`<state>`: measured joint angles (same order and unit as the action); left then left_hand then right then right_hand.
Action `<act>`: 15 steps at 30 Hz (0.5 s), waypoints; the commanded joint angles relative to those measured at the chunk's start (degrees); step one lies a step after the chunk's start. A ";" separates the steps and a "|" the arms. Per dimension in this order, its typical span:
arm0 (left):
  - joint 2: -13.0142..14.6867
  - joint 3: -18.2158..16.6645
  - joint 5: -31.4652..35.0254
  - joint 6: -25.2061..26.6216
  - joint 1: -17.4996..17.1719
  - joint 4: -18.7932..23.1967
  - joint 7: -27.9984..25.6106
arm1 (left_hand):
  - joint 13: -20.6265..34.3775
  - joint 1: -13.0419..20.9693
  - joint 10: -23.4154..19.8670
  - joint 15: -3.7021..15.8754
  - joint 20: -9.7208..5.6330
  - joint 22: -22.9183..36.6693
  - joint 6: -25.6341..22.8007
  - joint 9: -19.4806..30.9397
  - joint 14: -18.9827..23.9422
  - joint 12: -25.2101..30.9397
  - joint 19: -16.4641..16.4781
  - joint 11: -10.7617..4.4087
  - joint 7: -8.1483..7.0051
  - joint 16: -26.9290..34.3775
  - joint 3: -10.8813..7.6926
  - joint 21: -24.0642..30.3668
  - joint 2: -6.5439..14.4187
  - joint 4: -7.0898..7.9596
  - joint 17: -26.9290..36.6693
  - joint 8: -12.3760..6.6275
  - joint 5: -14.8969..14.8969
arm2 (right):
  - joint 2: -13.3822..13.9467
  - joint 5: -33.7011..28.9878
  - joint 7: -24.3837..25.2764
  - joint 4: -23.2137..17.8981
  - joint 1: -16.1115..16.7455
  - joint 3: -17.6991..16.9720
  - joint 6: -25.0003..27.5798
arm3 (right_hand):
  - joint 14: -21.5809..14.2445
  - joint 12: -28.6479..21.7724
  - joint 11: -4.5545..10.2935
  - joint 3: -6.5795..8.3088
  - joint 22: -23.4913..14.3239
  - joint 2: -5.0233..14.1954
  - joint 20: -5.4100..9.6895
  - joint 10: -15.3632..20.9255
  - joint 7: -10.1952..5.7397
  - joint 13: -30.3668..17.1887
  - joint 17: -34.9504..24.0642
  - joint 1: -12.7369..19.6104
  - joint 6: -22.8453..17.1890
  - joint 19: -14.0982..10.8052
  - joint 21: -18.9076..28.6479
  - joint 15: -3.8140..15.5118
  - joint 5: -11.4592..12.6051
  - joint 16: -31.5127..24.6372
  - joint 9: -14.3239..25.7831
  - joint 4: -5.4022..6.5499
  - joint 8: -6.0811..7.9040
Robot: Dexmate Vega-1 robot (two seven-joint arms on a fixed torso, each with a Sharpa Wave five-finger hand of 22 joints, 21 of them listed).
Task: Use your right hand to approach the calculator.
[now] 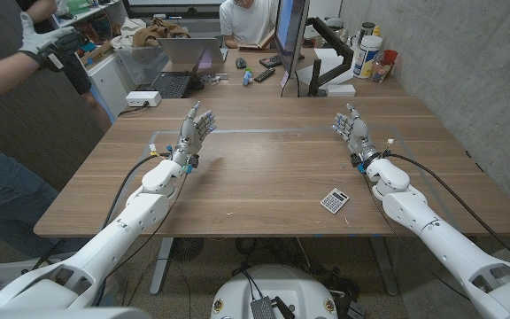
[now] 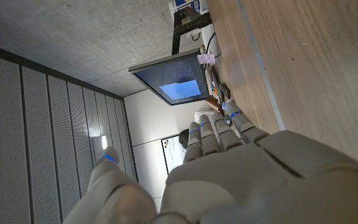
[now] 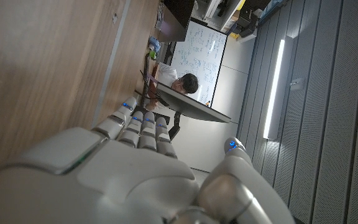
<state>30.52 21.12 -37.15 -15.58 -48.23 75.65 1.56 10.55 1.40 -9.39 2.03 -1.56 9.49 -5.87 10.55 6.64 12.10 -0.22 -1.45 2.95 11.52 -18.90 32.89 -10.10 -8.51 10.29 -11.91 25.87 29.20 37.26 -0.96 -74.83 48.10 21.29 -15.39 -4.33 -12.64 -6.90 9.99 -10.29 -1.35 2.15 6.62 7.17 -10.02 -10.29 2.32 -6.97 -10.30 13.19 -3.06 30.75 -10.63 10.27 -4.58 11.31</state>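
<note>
Two robot hands are raised over the wooden table (image 1: 264,173), one on each side, both holding nothing. Right hand (image 1: 352,130): fingers apart and pointing toward the far edge of the table, nothing between them; in the right wrist view the same hand (image 3: 129,171) shows its palm with fingers (image 3: 143,124) extended side by side along the table surface and the thumb set apart. Left hand (image 1: 193,128): likewise spread, fingers up, nothing in its grasp; in the left wrist view the left hand (image 2: 229,174) shows fingers straight and the thumb standing off to the side

Calculator (image 1: 334,201): small, light-coloured with dark keys, lying flat on the table near the front edge on the robot's right side. It sits beside the right forearm (image 1: 414,208), closer to the robot than the right hand and well apart from the fingers (no contact with either hand)

Thin pale tape lines (image 1: 264,131) run across the table between the two hands. Behind the table: a laptop (image 1: 187,55), a monitor (image 1: 292,40) on an arm, bottles (image 1: 370,53), and a seated person (image 1: 248,22) in a white shirt. Another person's gloved hand (image 1: 47,40) reaches in at the far left
</note>
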 commanded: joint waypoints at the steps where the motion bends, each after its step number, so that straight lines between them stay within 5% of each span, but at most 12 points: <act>1: 1.26 -0.39 0.39 2.46 -0.38 1.57 -1.53 | 0.21 0.22 -0.72 0.57 -7.21 0.08 -0.98 0.24 0.70 0.28 0.32 -0.28 -0.10 0.28 0.02 0.11 -0.39 -0.01 0.08 -0.56 0.49 | -0.16 -0.18 0.81 -0.67 -0.35 0.57 1.53 | -0.61 -0.27 -0.15 0.38 -0.14 0.41 2.49 0.54 1.13 -0.29 -0.23 0.74 -0.77 -0.40 0.17 0.02 0.36 -0.33 0.08 0.13 0.45; 15: 1.76 -0.27 0.77 3.62 -0.61 2.65 -2.42 | 0.20 0.64 -1.63 0.70 -6.63 0.12 -2.12 0.22 1.02 0.47 0.79 -0.57 -0.16 0.25 0.53 -0.48 -0.02 -0.05 0.09 -0.76 1.01 | 0.45 -0.87 1.18 -1.60 -0.51 0.71 2.02 | -0.98 -0.34 0.50 0.21 -0.16 0.79 2.53 1.20 0.55 -0.33 -0.25 1.04 -1.44 -0.49 0.00 0.32 0.55 -0.40 0.09 0.09 0.50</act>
<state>31.82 20.85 -36.72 -13.02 -48.61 77.37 0.04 10.55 1.40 -10.62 2.35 -1.94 9.48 -7.29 10.54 7.13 12.14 0.18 -2.06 2.76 11.52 -18.69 32.58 -10.10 -8.72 10.28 -12.36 26.50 29.17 36.88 -0.11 -75.69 47.73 21.86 -13.98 -4.63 -12.64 -6.46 9.99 -10.28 -0.74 2.15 7.08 7.47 -10.29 -10.28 2.92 -7.90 -10.29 13.19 -2.75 30.96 -10.63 10.28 -4.58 11.31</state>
